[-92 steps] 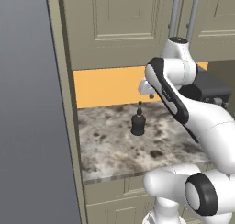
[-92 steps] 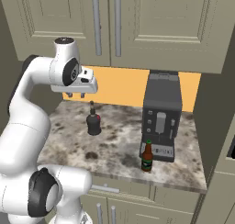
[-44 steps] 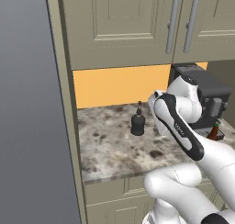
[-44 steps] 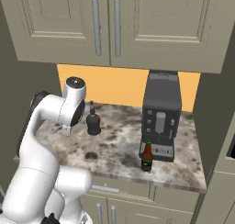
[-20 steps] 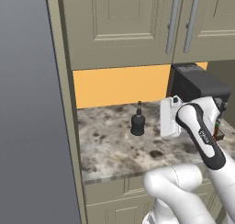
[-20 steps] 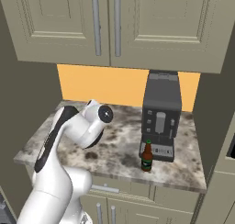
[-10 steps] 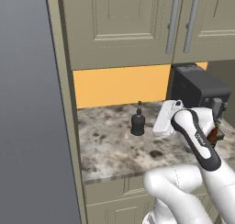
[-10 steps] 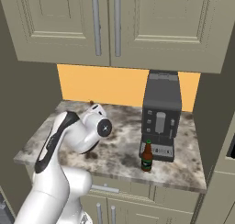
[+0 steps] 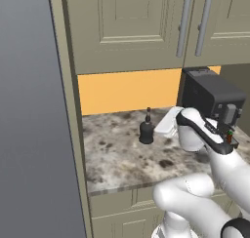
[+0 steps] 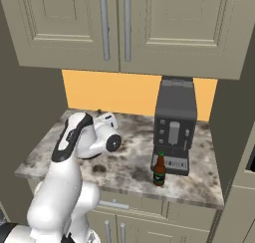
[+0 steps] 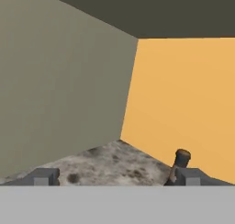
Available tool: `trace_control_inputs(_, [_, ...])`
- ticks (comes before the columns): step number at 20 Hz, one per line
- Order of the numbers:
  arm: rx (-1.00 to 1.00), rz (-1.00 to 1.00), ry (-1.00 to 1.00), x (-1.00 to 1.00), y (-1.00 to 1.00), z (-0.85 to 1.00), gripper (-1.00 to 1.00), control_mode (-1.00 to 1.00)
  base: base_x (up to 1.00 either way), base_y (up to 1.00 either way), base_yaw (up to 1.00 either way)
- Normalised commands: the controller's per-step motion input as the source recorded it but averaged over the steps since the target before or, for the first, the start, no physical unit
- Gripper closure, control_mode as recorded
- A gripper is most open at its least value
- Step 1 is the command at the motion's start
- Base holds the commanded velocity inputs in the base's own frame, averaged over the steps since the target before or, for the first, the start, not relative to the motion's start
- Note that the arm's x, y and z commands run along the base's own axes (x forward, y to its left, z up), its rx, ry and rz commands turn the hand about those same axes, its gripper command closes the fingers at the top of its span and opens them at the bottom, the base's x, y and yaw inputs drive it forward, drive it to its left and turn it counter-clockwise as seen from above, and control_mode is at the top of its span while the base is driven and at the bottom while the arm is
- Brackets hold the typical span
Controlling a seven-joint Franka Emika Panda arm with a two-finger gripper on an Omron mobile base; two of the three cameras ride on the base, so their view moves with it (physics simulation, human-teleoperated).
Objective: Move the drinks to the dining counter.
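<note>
Pincer [image 11: 114, 177] lowered beside black bottle [image 9: 146, 130], coffee machine [image 9: 210, 92] behind.

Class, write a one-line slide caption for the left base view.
White arm's open tool reaches beside the squat black bottle on the speckled worktop, coffee machine at right.

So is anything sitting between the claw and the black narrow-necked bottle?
Nothing visible. The open claw sits low over the speckled worktop, with the black bottle close by; in the hand view its neck rises beside one fingertip.
</note>
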Motion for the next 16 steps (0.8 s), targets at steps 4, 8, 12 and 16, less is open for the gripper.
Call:
trace_control_inputs(4, [0.03, -0.03, 0.0, 0.34, 0.0, -0.31, -1.0, -1.0, 0.0, 0.0, 0.0])
trace_control_inputs(8, [0.0, -0.02, 0.0, 0.37, 0.0, -0.28, -1.0, -1.0, 0.0, 0.0, 0.0])
trace_control_inputs(12, [0.0, -0.03, 0.0, 0.36, 0.0, -0.14, -1.0, -1.0, 0.0, 0.0, 0.0])
trace_control_inputs(16, [0.0, -0.04, 0.0, 0.3, 0.0, -0.06, -1.0, -1.0, 0.0, 0.0, 0.0])
